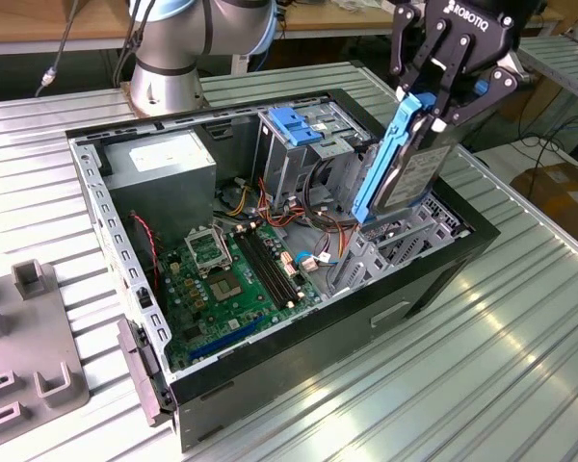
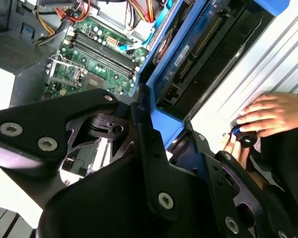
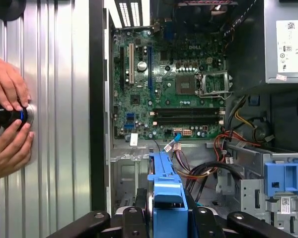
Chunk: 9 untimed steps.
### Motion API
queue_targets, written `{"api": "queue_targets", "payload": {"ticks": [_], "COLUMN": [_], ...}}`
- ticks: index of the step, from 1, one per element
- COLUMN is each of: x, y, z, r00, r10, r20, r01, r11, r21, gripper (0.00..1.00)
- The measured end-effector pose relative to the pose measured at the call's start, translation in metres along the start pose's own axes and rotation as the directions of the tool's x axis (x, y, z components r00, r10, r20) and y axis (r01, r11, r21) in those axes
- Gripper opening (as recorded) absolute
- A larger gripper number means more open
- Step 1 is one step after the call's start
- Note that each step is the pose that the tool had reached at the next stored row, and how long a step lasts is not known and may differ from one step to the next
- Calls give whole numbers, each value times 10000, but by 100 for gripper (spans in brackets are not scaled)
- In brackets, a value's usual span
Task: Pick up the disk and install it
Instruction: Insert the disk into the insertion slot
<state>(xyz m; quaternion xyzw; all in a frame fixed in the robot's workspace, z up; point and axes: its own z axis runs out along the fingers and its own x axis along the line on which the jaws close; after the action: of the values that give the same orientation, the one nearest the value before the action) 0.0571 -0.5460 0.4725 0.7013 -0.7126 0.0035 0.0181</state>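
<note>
Disk: flat rectangular grey-metal hard drive [image 1: 414, 168] with a bright blue plastic rail down its long edge; the rail also shows in both wrist views [image 2: 161, 106] [image 3: 167, 198].
Disk position: lifted, standing on end and tilted, over the open black computer case [image 1: 270, 351] at the exterior view's right, its lower end at the metal bay.
Gripper: black robot gripper [image 1: 433, 106], fingers clamped on the disk's upper end.
Inside case: green motherboard [image 1: 231, 274].
Beside case: a person's hands [image 3: 7, 124] on the ribbed metal table [image 1: 482, 371].
</note>
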Motion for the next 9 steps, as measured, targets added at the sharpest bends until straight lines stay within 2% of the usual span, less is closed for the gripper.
{"api": "queue_targets", "payload": {"ticks": [2,9], "x": [7,64], "y": [-35,-83], "z": [16,84], "r00": [10000,10000], "r10": [1,-1], "r20": [-3,-2], "r01": [-1,1], "r11": [10000,10000], "r21": [0,0], "gripper": [37,37]}}
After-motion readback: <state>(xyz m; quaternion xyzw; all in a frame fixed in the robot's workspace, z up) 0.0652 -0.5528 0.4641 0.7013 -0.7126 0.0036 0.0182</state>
